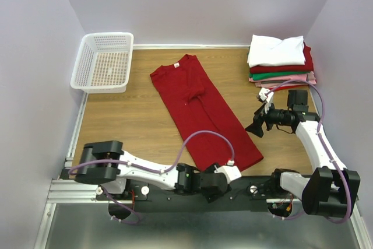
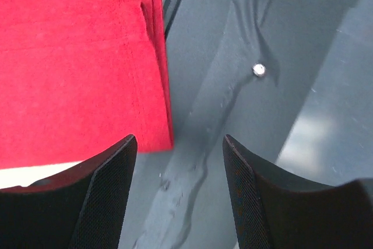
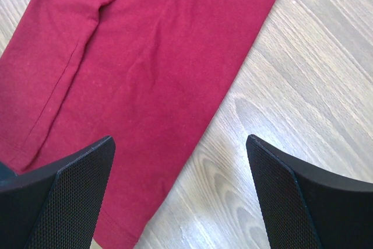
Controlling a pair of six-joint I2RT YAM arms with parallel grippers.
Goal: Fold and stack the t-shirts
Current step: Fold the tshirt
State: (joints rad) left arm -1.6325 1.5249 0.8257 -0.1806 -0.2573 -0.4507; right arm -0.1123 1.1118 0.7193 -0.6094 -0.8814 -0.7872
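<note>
So the big red shirt [image 1: 201,109] is lying flat on the table [image 1: 128,121], already folded lengthwise into a long strip, running at a slant from the collar at the far middle to the hem at the near right. The hem is hanging a bit past the near edge of the table. The finished stack [image 1: 280,62] is sitting at the far right corner, white on top with dark red, green and pink under it. The basket [image 1: 104,62] is at the far left, well apart from everything.

The left gripper [image 2: 179,161] is reaching low along the near edge, right at the hem corner. Its jaws are standing partly apart with nothing between them; the corner of the cloth is just beyond the left fingertip. The right gripper [image 3: 180,173] is hovering over the shirt's right edge near the hem end, jaws spread wide, nothing in them.

My take on handling: it's thin, light, floppy cloth, so it's going to sag and drag wherever it isn't being held. It won't slip much on the wood, but the layers could slide off each other and undo that lengthwise fold. I'd say pinching through all the layers at both hem corners is the way to go, then carrying the hem up toward the collar. Grabbing only the top layer would probably peel it open.
</note>
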